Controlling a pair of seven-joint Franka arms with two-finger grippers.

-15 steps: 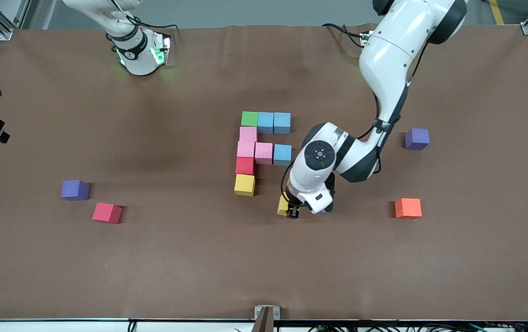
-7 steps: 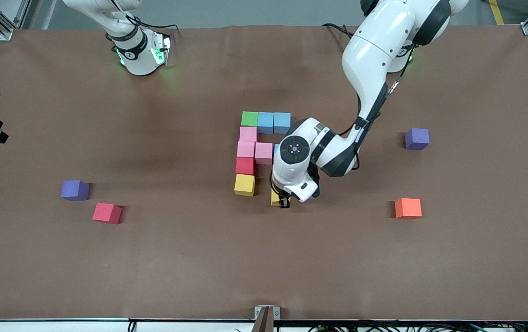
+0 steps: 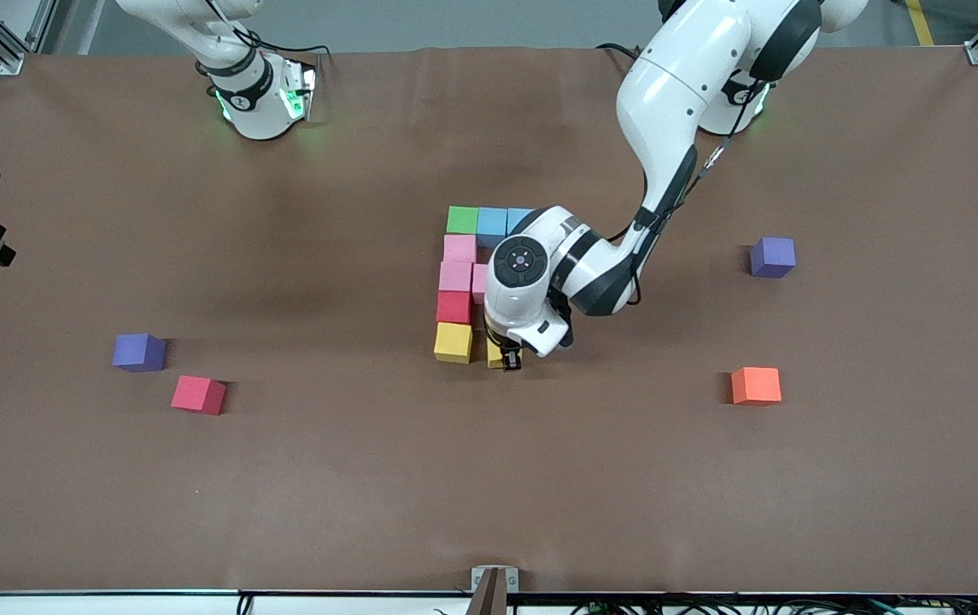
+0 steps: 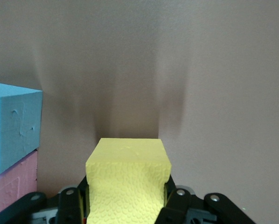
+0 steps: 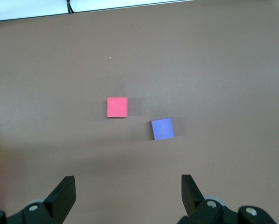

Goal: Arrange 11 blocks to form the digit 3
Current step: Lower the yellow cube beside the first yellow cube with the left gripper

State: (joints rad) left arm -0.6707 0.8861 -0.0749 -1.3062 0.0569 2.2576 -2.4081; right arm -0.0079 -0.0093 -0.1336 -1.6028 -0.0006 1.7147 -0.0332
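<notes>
Left gripper (image 3: 506, 357) clamped on second yellow cube (image 4: 128, 179), low just beside first yellow cube (image 3: 453, 342) at the unfinished digit 3 (image 3: 463, 282), mid-table. Moved from nearer the left arm's end. Right gripper (image 5: 125, 191) spread, waiting above the right arm's end.

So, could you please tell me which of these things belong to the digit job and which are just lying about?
Job: the cube figure; yellow cube in the left gripper; orange cube.
Lying about: two purple cubes; probably the loose red cube; right gripper, waiting open.
</notes>
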